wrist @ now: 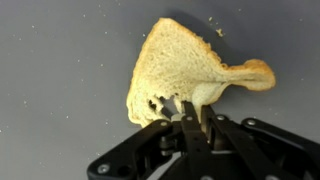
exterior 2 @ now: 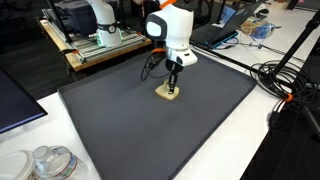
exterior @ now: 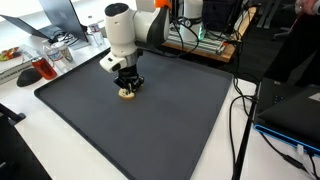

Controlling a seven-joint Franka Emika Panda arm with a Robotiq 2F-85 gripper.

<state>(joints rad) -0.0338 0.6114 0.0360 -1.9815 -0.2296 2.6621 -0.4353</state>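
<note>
A torn piece of tan bread lies on the dark grey mat. It also shows in both exterior views, under the arm. My gripper is down at the mat, with its black fingers closed together on the near edge of the bread. In both exterior views the gripper points straight down onto the bread. A few crumbs lie on the mat beside the bread.
The mat covers a white table. A red can and clear plastic containers stand off one mat corner. A laptop and cables lie beside the mat.
</note>
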